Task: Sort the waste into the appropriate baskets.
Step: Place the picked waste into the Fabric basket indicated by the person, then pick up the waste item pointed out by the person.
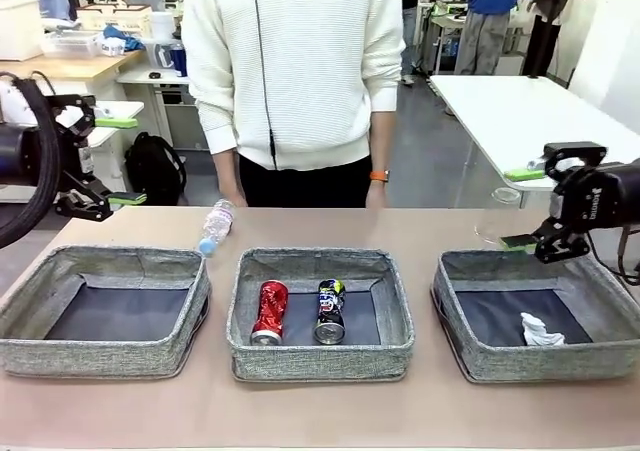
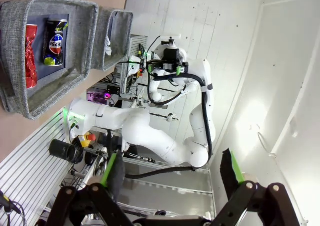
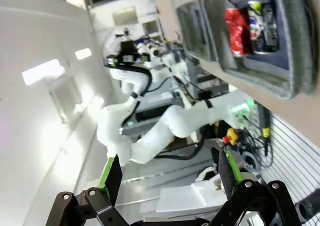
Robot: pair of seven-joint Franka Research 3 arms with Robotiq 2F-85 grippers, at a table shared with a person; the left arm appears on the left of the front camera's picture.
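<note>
Three grey baskets sit in a row. The left basket (image 1: 100,357) holds nothing. In the middle basket (image 1: 320,361) (image 2: 75,45) (image 3: 287,45) lie a red can (image 1: 270,311) (image 2: 30,55) (image 3: 237,28) and a dark can (image 1: 330,311) (image 2: 54,40) (image 3: 262,23). A white paper wad (image 1: 541,329) (image 2: 107,48) rests in the right basket (image 1: 530,366). Behind the baskets a clear bottle (image 1: 215,226) lies on the table. A clear cup (image 1: 495,216) stands at the far right. My right gripper (image 1: 520,207) (image 3: 169,175) hangs open beside the cup, empty. My left gripper (image 1: 120,161) (image 2: 171,171) is open above the table's left end.
A person in a white sweater (image 1: 290,71) stands at the far edge, hands down behind the table. A white table (image 1: 530,111) is behind on the right and a black backpack (image 1: 155,166) sits on the floor at the left. Bare tabletop runs along the front.
</note>
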